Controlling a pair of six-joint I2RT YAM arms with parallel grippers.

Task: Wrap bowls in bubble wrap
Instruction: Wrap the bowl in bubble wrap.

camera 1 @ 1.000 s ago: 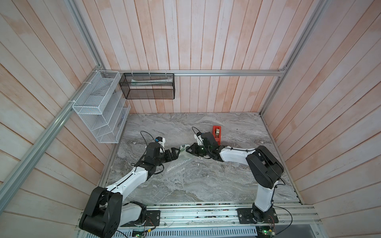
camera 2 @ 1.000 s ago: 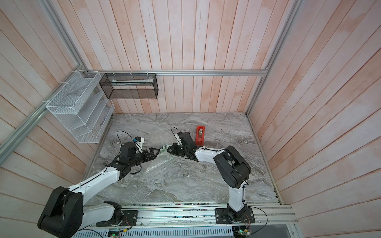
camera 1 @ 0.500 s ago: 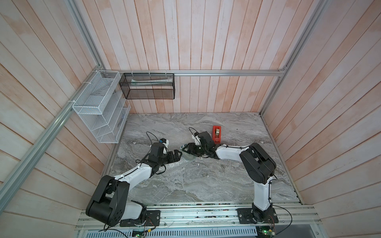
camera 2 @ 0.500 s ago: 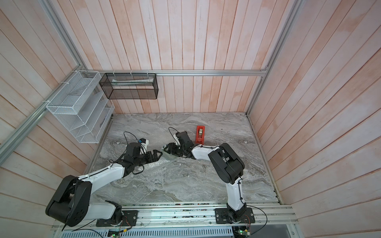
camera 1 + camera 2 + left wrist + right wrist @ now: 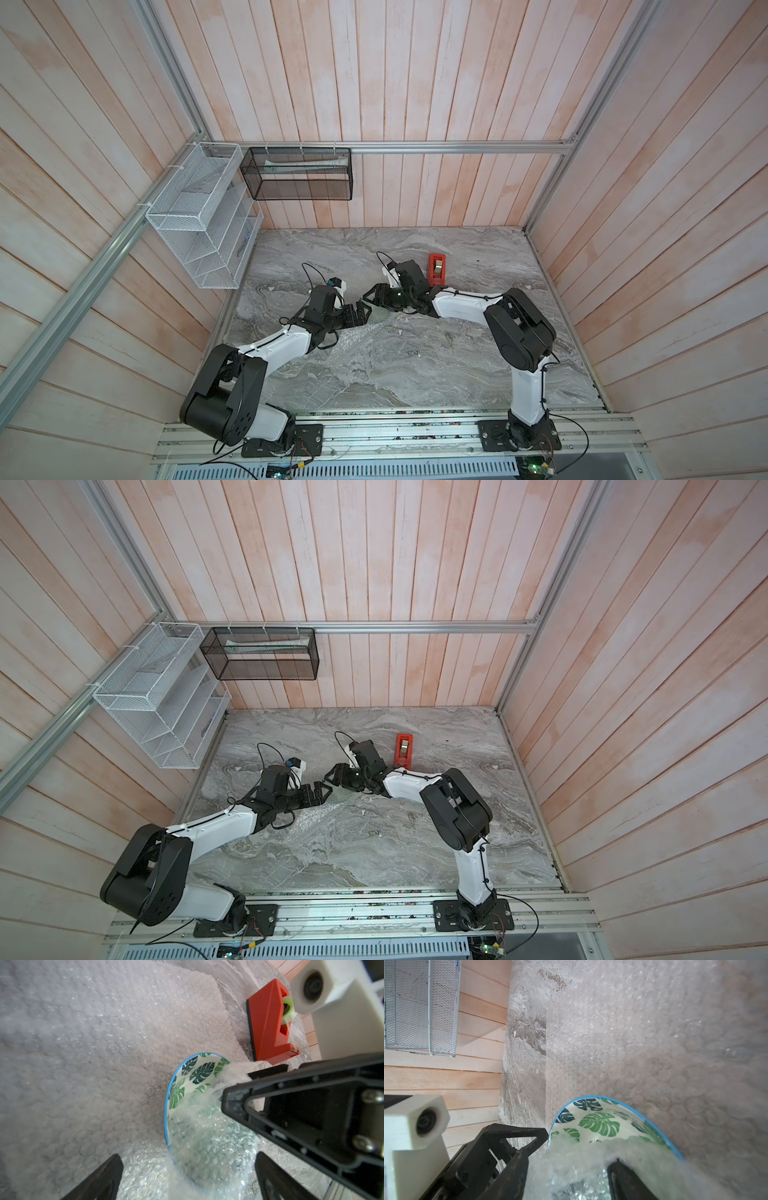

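Plastic bubble wrap (image 5: 104, 1043) is seen spread flat across the grey surface (image 5: 415, 353), and the bowl (image 5: 187, 1088) is found on it, right between the tips of the left fingers (image 5: 366, 312). Those fingers are spread as wide as can be and nothing is gripped. The blue rim is well clear of one tip, while the other tip is nearly brushed by wrap. A whitish, crinkled fold of the sheet is draped over about half of the bowl's mouth. Opposite, almost tip to tip, the right fingers (image 5: 369, 297) are seen parted, with the bunched edge of that fold lying loosely between them. Just behind the right fingers, a red tape dispenser (image 5: 268, 1022) is seen standing on the surface beside the sheet's edge.
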